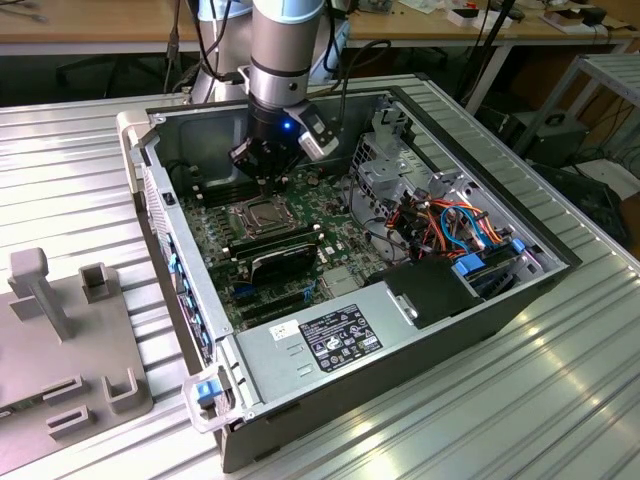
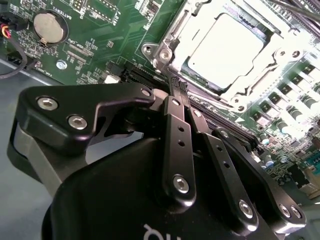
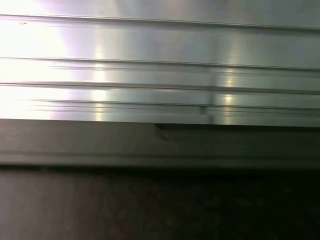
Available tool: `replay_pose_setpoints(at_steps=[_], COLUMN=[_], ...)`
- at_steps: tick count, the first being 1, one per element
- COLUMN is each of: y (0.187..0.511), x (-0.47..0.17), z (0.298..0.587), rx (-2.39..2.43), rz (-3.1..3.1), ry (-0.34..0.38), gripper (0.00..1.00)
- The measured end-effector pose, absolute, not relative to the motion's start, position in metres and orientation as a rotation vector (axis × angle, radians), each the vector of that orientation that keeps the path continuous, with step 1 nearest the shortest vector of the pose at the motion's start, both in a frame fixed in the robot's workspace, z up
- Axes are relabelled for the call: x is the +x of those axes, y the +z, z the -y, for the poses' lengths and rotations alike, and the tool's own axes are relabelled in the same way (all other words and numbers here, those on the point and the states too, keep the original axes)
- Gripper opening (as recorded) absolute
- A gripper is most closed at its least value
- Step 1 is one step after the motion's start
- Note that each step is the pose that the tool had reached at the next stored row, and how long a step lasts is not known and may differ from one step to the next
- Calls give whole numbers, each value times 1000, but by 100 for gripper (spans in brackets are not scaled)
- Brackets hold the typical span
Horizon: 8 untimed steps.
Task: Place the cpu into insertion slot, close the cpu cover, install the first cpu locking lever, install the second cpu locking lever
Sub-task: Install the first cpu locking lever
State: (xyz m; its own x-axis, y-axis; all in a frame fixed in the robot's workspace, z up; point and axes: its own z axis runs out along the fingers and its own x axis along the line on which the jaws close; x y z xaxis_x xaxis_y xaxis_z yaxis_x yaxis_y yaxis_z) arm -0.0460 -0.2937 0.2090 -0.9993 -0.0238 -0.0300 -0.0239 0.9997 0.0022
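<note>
In the exterior view my gripper (image 1: 266, 168) hangs inside the open computer case, just above the motherboard and a little behind the insertion slot (image 1: 262, 216). The second wrist view shows the cpu (image 2: 225, 47), matte silver, lying flat in the slot. The cpu cover (image 2: 176, 44) lies down around it as a silver frame, and the chip shows through its window. The slot's pin field is hidden beneath them. The gripper (image 2: 176, 86) has its black fingers (image 2: 179, 130) pressed together with nothing between them. Their tips sit at the socket's near corner.
A grey labelled power-supply box (image 1: 330, 338) fills the case's front, with coloured cables (image 1: 450, 222) and a drive cage on the exterior view's right. Black memory slots (image 1: 285, 247) lie beside the socket. A coin battery (image 2: 49, 26) sits on the board. A grey fixture (image 1: 60, 330) stands on the ribbed table.
</note>
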Motion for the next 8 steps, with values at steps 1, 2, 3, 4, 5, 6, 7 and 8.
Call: replay_pose_setpoints(at_steps=[1,2,3,4,5,6,7,8], y=[209,209,209,209,209,209,209,209], x=[-46,-46,-46,-46,-46,-45,-45,-45], z=[294,294,294,295,295,296,296,297], rx=[-37,-37,-37,-37,-37,-37,-37,-37], rz=[-3111,-3112,-3111,-3111,-3112,-3112,-3112,-3112], ry=[4,4,4,4,4,4,4,4], gripper=[11,11,11,11,11,11,11,11])
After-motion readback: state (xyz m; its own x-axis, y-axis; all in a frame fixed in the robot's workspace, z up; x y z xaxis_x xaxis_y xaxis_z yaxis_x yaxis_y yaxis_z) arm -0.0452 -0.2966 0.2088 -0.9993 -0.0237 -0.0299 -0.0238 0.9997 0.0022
